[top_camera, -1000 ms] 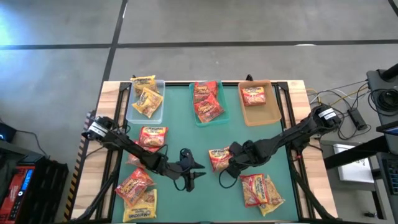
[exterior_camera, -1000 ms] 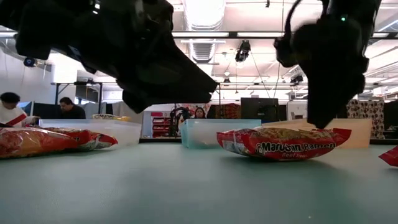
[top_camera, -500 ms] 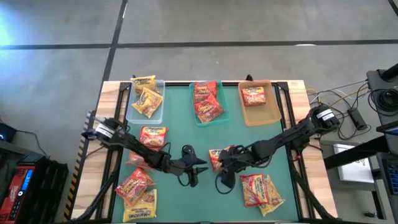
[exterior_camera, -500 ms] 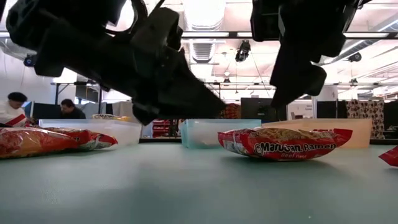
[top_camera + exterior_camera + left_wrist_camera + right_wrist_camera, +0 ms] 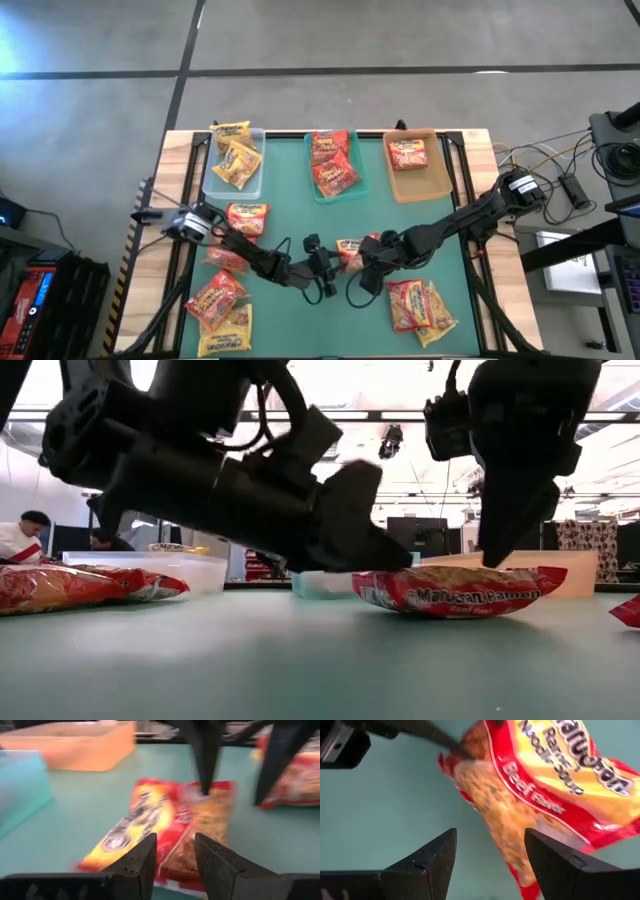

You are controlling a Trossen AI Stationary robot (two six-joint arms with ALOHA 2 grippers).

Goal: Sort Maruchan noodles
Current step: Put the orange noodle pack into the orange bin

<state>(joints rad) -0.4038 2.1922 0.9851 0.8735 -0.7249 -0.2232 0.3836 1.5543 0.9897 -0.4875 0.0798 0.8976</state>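
Note:
A red Maruchan beef noodle packet (image 5: 350, 250) (image 5: 460, 592) lies flat on the green mat at mid-table. My left gripper (image 5: 332, 262) (image 5: 175, 852) comes in low from the table's left. It is open, with its fingertips at the packet's left edge (image 5: 165, 865). My right gripper (image 5: 368, 255) (image 5: 490, 855) hangs open over the packet's right part, pointing steeply down, one fingertip (image 5: 495, 560) just at the packet's top. My left gripper reaches the packet's left edge (image 5: 465, 755) nearly level from the table's left; I cannot tell whether it touches. My right gripper has one fingertip (image 5: 205, 790) at the packet's far edge, from above; I cannot tell whether it touches. The packet lies flat on the mat.
At the far edge stand a clear tray (image 5: 222, 180) with yellow packets, a teal tray (image 5: 312, 170) with red ones and a tan tray (image 5: 415, 185) with one. Loose packets lie at the left (image 5: 247, 218) (image 5: 215, 295) and the near right (image 5: 420, 305). People sit beyond the table (image 5: 20, 535).
My left gripper has moved toward the table's right and down, rolling as it went, until its fingertips reached the beef packet. My right gripper has tipped over the packet, its fingertip lifting off the top and coming back down. The packet has stayed in place.

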